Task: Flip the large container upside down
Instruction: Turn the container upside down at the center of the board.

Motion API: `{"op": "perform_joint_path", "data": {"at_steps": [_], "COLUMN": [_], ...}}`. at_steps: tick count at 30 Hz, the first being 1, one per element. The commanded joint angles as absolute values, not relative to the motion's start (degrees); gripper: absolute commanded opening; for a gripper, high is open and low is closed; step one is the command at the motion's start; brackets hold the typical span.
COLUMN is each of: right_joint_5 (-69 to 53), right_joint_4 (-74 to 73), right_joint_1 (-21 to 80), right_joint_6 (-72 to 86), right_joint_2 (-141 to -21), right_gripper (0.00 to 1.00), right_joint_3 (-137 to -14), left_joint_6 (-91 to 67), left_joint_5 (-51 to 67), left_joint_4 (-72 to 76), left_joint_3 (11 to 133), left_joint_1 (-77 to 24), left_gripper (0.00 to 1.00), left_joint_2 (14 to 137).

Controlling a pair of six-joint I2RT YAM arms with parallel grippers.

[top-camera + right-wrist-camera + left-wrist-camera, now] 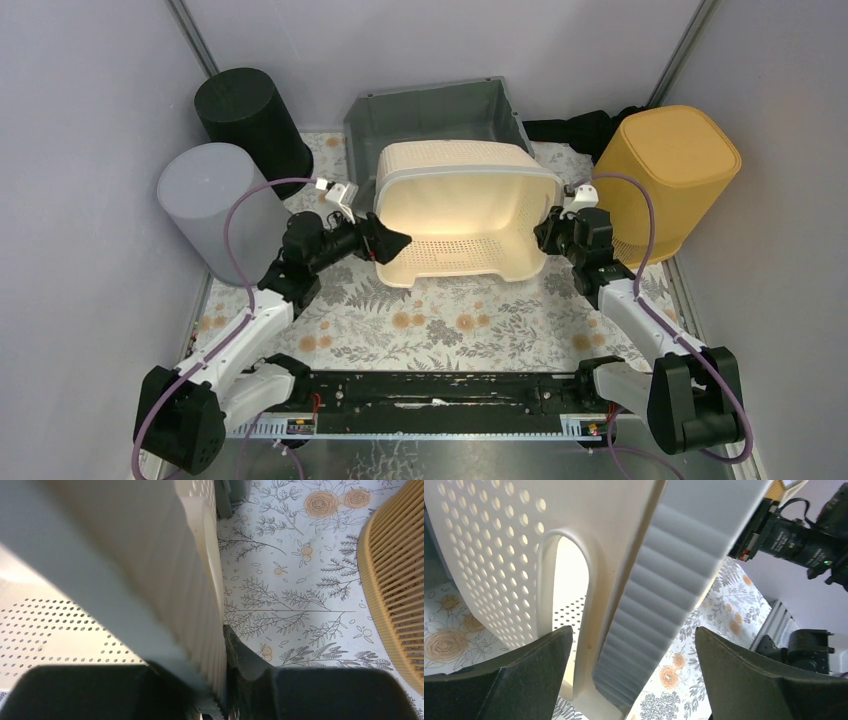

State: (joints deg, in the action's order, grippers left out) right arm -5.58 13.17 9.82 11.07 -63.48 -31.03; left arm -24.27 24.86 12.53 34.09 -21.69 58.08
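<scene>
Top external view, starting at the near edge: both arm bases sit there, and the floral worktop runs out ahead of them.

Mid-worktop is the large container, a cream perforated basket. It's tipped up on one long side with its mouth facing the near edge, lower rim down by the worktop. All you can see inside is bare dotted wall and a handle cut-out.

The left pincer is at the container's left end. On the left wrist cam its fingers are spread wide with the ribbed rim running between them, and I can't see either pad touching it.

The right pincer is at the right end. The right wrist cam shows it clamped on the rim, one finger on each face of the ribbed edge.

Stuff around it:
- A pale grey cylinder stands upright on the left, near the left arm's elbow.
- A yellow slatted container is on the right, closed face up, just beside the right arm's wrist, so that side is tight. Can't tell what's under it.
- A grey open bin sits right behind the large container, which hides its front wall. The part of its inside that shows is plain grey.
- A black cylinder stands in the far left corner.
- Something dark lies behind the yellow container, can't make out what.
</scene>
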Motion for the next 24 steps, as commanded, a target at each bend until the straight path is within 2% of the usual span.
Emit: {"op": "perform_joint_path", "data": {"at_steps": [1,4,14,24], "right_joint_5": [-10.23,-10.58,-11.69,-11.84], "right_joint_4": [17.31,17.01,18.25,19.1], "right_joint_1": [8.62,8.05,7.37,7.43], "right_joint_6": [15.73,15.7,16.66,17.26], "right_joint_2": [-64.44,-64.85,-64.86,-62.57], "right_gripper": [0.0,0.0,0.0,0.0], "right_joint_3": [-35.13,-35.19,-33.42,-30.26], "left_joint_6": [-28.36,-29.62,-30.55,-34.35], "left_joint_5": [29.57,29.19,6.74,2.53], "left_joint_4": [19.66,18.21,2.6,-7.76], "left_joint_3": [32.73,33.76,36.22,41.74], "left_joint_1": [-19.13,-18.75,-18.47,-18.37], "left_gripper": [1.0,1.0,1.0,1.0], "left_joint_2": [57.73,58.09,47.21,46.57]}}
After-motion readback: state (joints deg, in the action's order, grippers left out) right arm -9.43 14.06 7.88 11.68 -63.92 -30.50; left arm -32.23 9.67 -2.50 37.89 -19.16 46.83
